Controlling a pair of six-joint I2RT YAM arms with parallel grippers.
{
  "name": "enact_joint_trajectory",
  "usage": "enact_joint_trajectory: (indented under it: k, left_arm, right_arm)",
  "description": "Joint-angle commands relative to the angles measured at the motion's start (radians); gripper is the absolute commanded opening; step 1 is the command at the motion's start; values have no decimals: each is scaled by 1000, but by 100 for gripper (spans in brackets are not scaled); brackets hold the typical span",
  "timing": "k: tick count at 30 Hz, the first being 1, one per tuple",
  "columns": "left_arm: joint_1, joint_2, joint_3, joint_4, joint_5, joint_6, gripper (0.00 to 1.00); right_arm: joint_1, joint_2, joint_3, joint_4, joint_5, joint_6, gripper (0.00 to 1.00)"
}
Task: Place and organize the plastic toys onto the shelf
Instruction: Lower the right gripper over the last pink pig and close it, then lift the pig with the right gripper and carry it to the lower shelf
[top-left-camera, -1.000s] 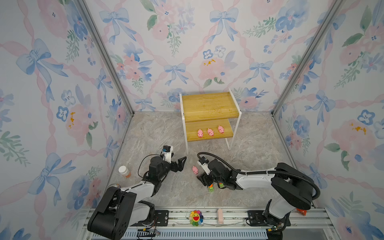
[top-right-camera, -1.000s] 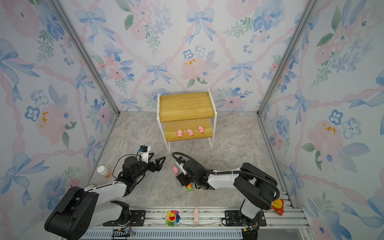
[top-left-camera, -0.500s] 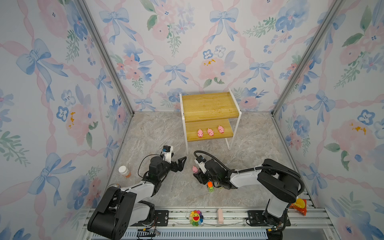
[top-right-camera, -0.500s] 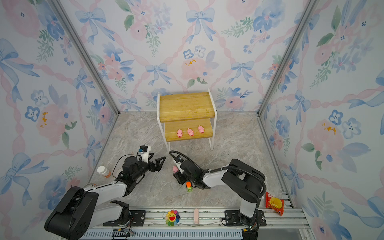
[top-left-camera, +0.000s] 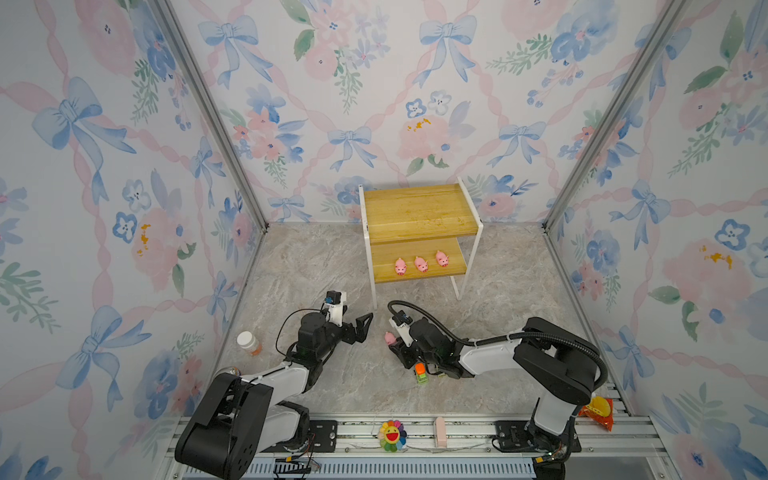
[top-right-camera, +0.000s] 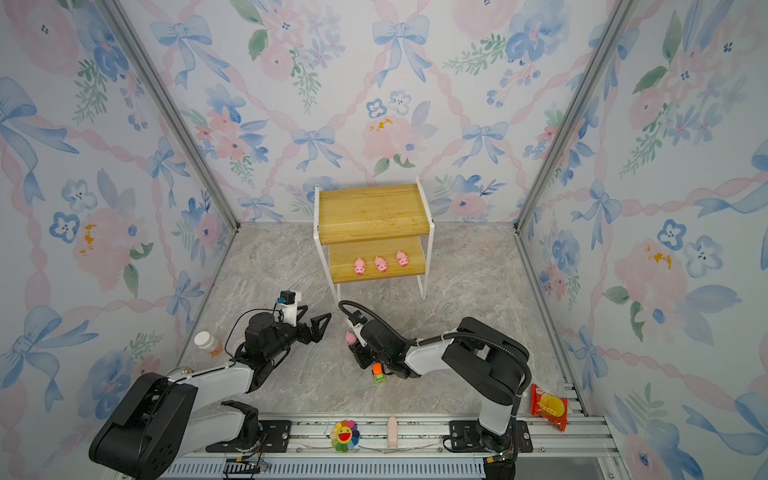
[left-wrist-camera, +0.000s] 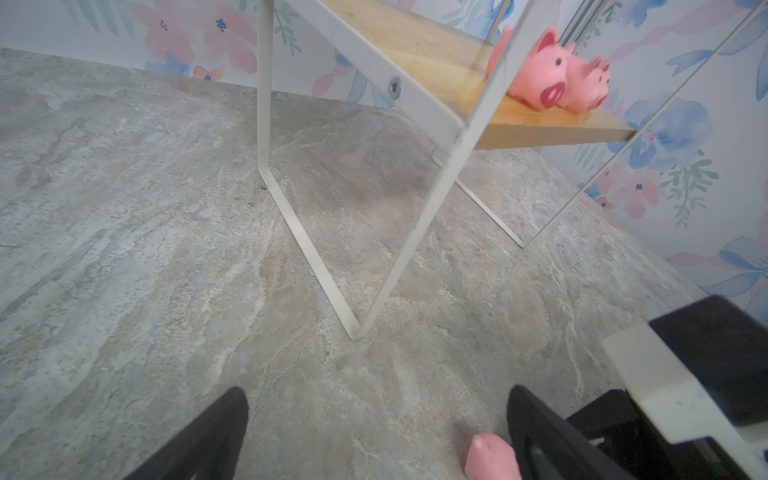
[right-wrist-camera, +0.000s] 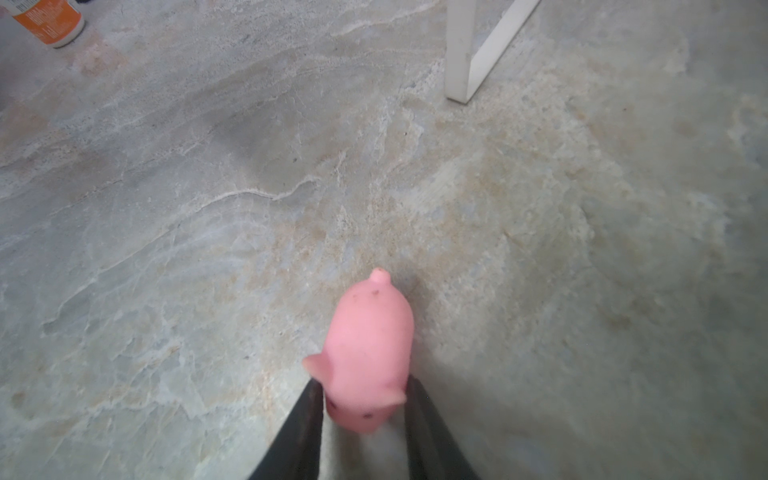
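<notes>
Grasp step: the right arm's fingers (right-wrist-camera: 307, 415) pinch the head of a small pink plastic pig (right-wrist-camera: 368, 349) on the marbled grey bench (right-wrist-camera: 166, 208) near the two-tier yellowish-wood, white-framed shelf (top-left-camera: 419, 214), the left arm's fingers (left-wrist-camera: 208, 440) gape empty; next it likely needs lifting to join the three shelved pigs (top-left-camera: 420, 264).

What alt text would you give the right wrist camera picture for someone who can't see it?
A pink toy pig lies on grey marbled floor, its head pinched between the two black fingers of the right gripper. A white shelf leg and an orange bottle stand farther off.
</notes>
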Motion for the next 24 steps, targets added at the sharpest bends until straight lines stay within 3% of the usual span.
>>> enact_joint_trajectory:
  k: [1,12,24]
  left_arm:
    - [-4,-11,-4,-1,6,8,98]
    - [-3,-11,-5,-1,8,8,98]
    - [-4,-9,-5,-1,8,8,98]
  right_arm:
    - [-7,22,13,11,13,6,34]
    - [-12,63,46,21,1,3,40]
    - [-21,61,29,45,7,9,28]
